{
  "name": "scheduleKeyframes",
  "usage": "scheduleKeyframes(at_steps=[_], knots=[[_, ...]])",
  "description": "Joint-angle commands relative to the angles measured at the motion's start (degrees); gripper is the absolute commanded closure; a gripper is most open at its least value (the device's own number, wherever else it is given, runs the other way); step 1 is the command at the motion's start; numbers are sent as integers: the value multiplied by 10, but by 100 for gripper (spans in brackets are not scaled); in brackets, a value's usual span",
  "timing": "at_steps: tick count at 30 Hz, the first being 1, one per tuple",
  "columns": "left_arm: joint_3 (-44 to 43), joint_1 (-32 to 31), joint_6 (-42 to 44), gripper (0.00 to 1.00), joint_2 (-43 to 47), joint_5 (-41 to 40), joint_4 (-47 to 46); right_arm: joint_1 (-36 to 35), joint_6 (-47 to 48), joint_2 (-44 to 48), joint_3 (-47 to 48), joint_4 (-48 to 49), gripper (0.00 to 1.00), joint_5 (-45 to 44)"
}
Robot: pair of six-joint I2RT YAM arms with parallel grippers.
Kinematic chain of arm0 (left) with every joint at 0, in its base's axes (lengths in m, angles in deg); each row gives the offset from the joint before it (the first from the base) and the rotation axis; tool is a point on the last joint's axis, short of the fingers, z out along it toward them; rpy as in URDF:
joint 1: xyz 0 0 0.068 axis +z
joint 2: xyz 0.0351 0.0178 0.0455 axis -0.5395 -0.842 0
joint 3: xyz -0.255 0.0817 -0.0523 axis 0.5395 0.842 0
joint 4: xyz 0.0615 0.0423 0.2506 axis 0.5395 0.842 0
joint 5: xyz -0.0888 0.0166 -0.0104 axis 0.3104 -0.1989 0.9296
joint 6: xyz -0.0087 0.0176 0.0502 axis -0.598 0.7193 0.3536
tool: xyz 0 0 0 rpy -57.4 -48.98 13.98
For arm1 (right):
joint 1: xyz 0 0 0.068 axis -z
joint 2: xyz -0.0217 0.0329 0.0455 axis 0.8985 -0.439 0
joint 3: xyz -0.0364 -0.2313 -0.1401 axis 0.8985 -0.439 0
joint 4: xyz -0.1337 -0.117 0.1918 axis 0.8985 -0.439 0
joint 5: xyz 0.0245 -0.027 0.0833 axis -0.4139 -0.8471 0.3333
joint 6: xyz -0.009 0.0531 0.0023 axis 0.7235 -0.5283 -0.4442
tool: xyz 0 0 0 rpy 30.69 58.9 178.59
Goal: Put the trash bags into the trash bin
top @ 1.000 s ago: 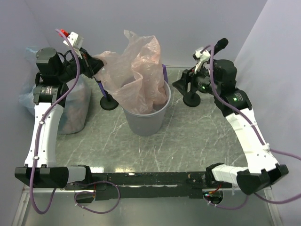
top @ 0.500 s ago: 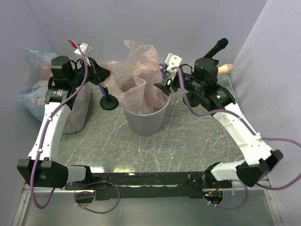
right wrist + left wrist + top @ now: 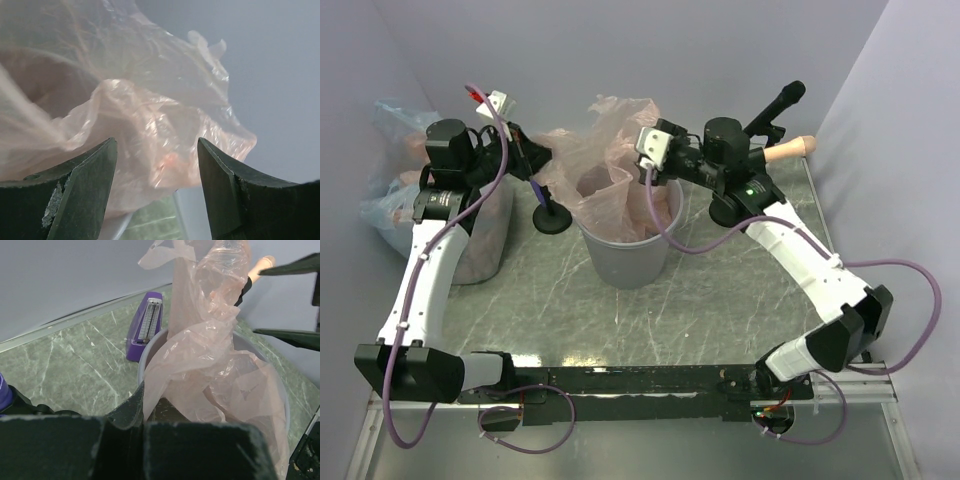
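Grey-green marble counter (image 3: 720, 290) has open room round the trash bin (image 3: 630, 262) at centre. Pink trash bag (image 3: 605, 175) is partly inside, top billowing over the rim. Left pincer (image 3: 144, 412), clamped on the bag's edge at 10 o'clock, prob. keeps it up. Right pincer (image 3: 157, 150) gapes wide w/ nothing held at 1 o'clock, prob. to grip film.

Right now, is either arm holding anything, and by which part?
The left tool pinches the pink trash bag by its loose edge; the right tool is open, holding nothing.
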Motion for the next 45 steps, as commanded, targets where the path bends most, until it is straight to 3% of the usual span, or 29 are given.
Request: scheduleKeyframes(at_steps=[1,10,14,18,20,31,39,45], knots=[[-23,0,17,99,24,-7,-1,-16,49,-45,36,66,29,-20],[-42,2,23,99,23,-10,6,-36,96,-43,-13,94,37,-43],[-42,3,24,99,21,-8,11,-38,112,-43,-21,101,54,-93],[-37,3,27,99,23,-9,16,-37,135,-26,-39,78,92,-107],[-36,3,28,99,24,-16,23,-37,142,3,-59,68,99,-105],[-26,2,-28,99,26,15,32,-39,159,212,-182,-94,100,-46],[28,-29,-27,99,38,3,21,-40,162,252,-181,-251,100,12],[-6,-29,46,99,4,-49,52,-24,144,270,-215,-250,100,-2]])
